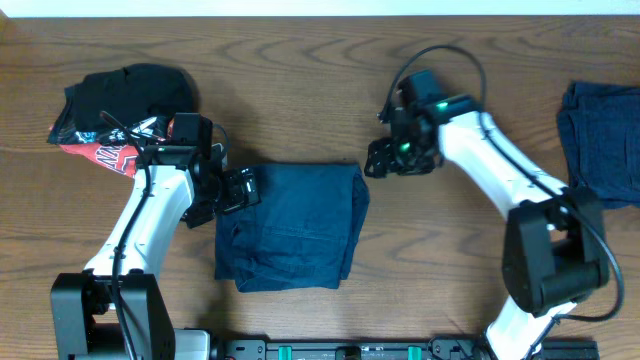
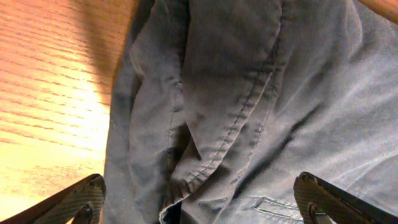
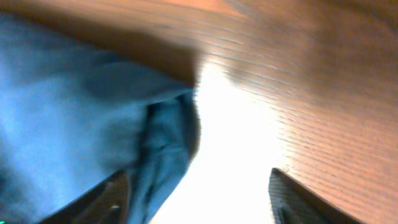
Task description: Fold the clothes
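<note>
A dark blue garment (image 1: 292, 228), folded into a rough rectangle, lies on the wooden table at the centre. My left gripper (image 1: 243, 190) is open over its upper left corner; the left wrist view shows seams and a folded hem of the blue garment (image 2: 236, 112) between the spread fingers (image 2: 199, 202). My right gripper (image 1: 381, 158) is open and empty just right of the garment's upper right corner; the right wrist view shows the blue cloth edge (image 3: 93, 124) by the left finger and bare wood between the fingers (image 3: 199, 196).
A heap of black and red clothes (image 1: 125, 115) lies at the back left. A folded dark blue garment (image 1: 600, 140) lies at the right edge. A black rail (image 1: 400, 348) runs along the front edge of the table.
</note>
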You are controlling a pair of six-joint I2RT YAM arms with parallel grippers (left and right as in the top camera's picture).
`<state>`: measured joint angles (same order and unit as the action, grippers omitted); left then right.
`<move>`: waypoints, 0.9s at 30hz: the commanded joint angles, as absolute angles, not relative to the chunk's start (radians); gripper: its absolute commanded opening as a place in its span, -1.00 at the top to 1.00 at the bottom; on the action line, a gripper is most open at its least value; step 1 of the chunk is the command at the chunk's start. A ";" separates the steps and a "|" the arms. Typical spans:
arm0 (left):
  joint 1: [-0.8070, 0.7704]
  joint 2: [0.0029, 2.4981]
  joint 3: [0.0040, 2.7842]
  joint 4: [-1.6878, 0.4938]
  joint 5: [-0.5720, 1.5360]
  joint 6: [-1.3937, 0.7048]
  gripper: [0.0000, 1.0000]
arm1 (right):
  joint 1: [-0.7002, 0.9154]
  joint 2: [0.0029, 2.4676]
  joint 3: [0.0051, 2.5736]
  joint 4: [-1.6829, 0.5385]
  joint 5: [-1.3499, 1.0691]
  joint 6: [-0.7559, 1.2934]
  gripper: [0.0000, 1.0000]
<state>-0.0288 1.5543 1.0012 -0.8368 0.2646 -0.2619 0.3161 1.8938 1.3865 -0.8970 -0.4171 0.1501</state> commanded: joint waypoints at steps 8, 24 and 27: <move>-0.029 1.563 1.010 -0.839 0.249 -0.256 -0.96 | 0.325 1.987 1.331 -0.894 -0.702 0.006 -0.66; -0.029 1.563 1.010 -0.840 0.249 -0.257 -0.96 | 0.436 2.188 1.319 -0.706 -0.831 0.050 -0.75; -0.029 1.563 1.010 -0.842 0.250 -0.257 -0.96 | 0.459 2.194 1.319 -0.662 -0.822 0.067 -0.32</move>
